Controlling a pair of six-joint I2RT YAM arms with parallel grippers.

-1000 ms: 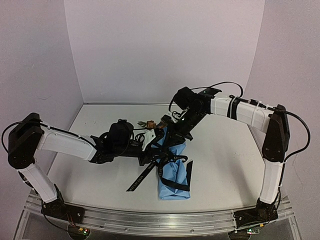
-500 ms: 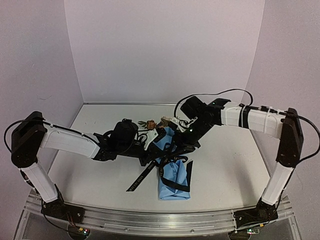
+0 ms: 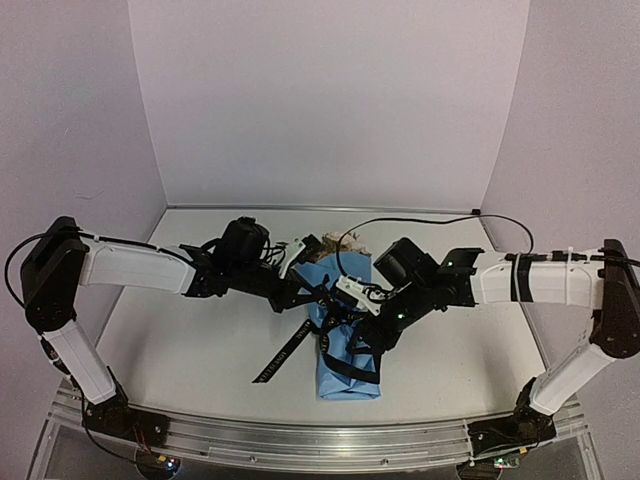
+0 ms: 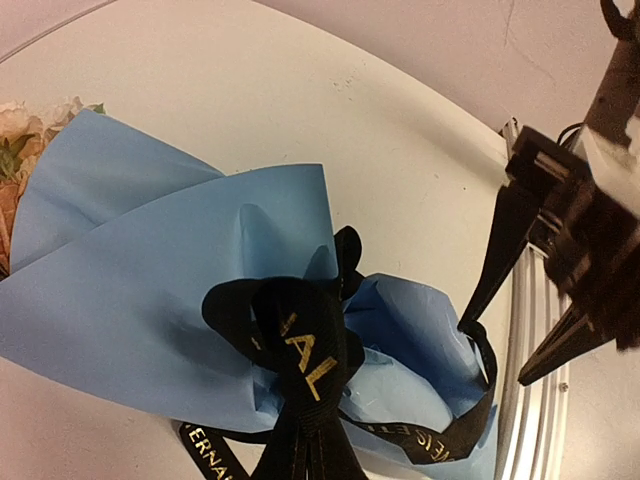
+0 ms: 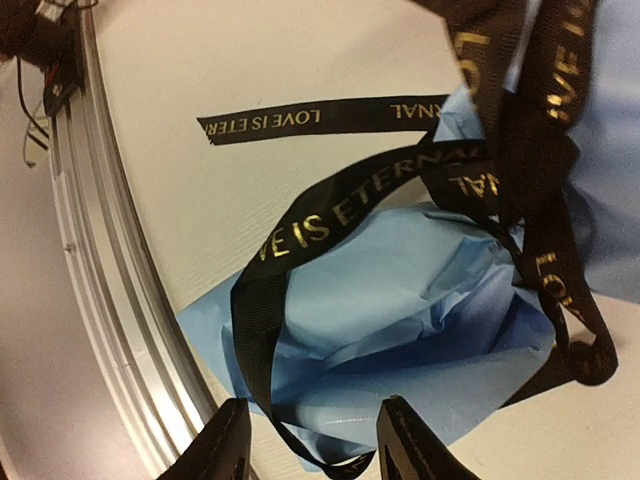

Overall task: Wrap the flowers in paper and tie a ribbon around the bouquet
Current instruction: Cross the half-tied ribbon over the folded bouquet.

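Observation:
The bouquet lies mid-table, a cone of light blue paper with cream and orange flowers at its far end. A black ribbon with gold lettering loops around the bundle, and one tail trails to the near left. My left gripper sits at the bundle's left side, shut on a bunched part of the ribbon. Its fingertips show at the bottom of the left wrist view. My right gripper hangs over the narrow end with its jaws apart. A ribbon loop runs just beside its left finger, not held.
An aluminium rail runs along the table's near edge, close to the bouquet's narrow end. White walls close in the back and both sides. The right arm stretches low across the right half of the table.
The right arm swung from the bouquet's far side to its near right, lowered, and opened, letting the ribbon go. The left gripper shut on the ribbon and pulled back a little.

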